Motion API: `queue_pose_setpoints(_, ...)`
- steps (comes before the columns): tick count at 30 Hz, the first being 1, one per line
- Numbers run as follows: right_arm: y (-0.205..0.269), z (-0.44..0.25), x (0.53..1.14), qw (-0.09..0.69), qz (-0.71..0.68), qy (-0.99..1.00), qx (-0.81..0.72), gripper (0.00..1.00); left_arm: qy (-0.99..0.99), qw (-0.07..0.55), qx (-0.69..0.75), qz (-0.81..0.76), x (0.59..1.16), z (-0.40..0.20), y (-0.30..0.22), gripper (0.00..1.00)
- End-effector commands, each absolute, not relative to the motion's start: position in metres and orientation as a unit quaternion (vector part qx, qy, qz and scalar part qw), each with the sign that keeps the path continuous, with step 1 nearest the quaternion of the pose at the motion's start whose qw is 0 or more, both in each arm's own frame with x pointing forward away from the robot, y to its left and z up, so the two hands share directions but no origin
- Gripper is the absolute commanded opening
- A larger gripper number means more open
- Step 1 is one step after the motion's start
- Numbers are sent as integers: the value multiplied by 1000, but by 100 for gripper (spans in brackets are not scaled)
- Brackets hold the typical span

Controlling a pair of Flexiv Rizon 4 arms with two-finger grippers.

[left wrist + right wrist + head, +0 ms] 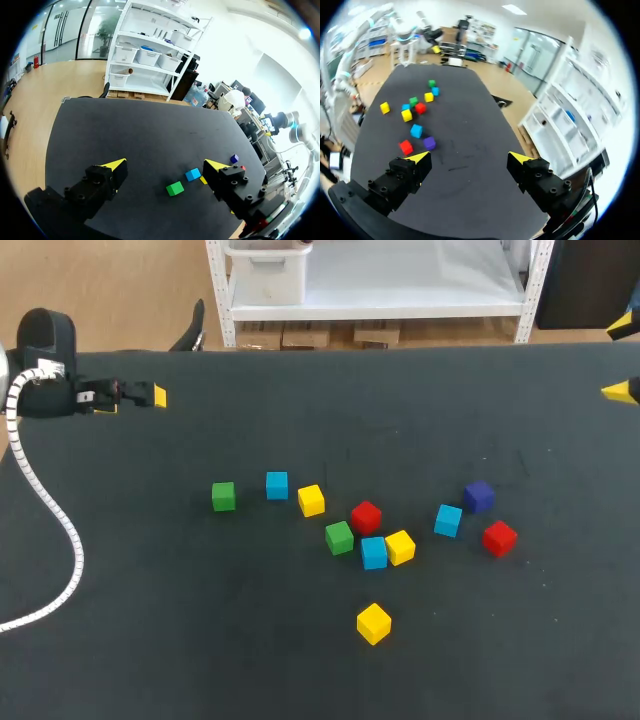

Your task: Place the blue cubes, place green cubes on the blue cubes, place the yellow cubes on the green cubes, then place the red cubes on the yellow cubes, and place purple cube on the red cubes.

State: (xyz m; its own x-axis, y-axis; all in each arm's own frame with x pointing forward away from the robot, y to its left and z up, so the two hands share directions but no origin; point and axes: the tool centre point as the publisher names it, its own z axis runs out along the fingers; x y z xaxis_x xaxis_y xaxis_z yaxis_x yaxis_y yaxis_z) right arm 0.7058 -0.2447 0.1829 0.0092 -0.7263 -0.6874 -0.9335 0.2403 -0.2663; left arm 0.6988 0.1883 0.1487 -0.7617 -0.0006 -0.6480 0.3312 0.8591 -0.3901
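Note:
Loose cubes lie in mid-table: three blue (pixel 277 485) (pixel 374 552) (pixel 448 520), two green (pixel 223 496) (pixel 339 537), three yellow (pixel 311 500) (pixel 400 547) (pixel 373 623), two red (pixel 366 516) (pixel 499 537) and one purple (pixel 479 496). None is stacked. My left gripper (pixel 135 400) (pixel 166 165) hangs open at the far left, well away from them; a green cube (pixel 175 188) and a blue cube (pixel 193 174) show ahead of it. My right gripper (pixel 622 358) (pixel 470 158) is open at the right edge, with the purple cube (pixel 429 143) and a red cube (pixel 406 147) nearest ahead.
The black table (pixel 150 620) carries only the cubes. A white ribbed cable (pixel 50 510) from my left arm loops over its left side.

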Motion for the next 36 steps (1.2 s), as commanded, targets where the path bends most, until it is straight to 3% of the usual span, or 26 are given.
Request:
queue_pose_setpoints(1,-249,182,713,258,312,515,-756,100,907,331,90,-245,699,150,186,100)
queue_pose_setpoints(4,-249,182,713,258,312,515,-756,100,907,331,90,-245,699,150,186,100)
queue_pose_setpoints(10,-249,174,733,164,310,445,-824,100,907,331,90,-245,699,150,186,100)
queue_pose_setpoints(28,-255,133,766,143,317,465,-814,100,907,331,90,-245,699,150,186,100)
queue_pose_setpoints(36,-257,130,759,181,302,495,-794,100,907,331,90,-245,699,150,186,100)
